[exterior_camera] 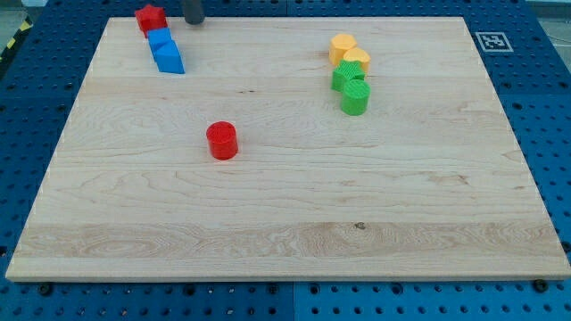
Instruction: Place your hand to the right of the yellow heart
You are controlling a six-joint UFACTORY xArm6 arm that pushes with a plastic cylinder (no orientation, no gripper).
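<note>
My tip (194,21) shows at the view's top edge, just right of the red star (151,18) and far left of the yellow blocks. The yellow heart (357,61) lies in the upper right part of the wooden board (285,214). It touches another yellow block (342,45) at its upper left and a green block (343,78) below it. A green cylinder (355,98) sits just under that.
Two blue blocks (160,40) (169,60) sit in a line below the red star at the upper left. A red cylinder (221,141) stands alone left of the board's centre. A blue pegboard (544,107) surrounds the board.
</note>
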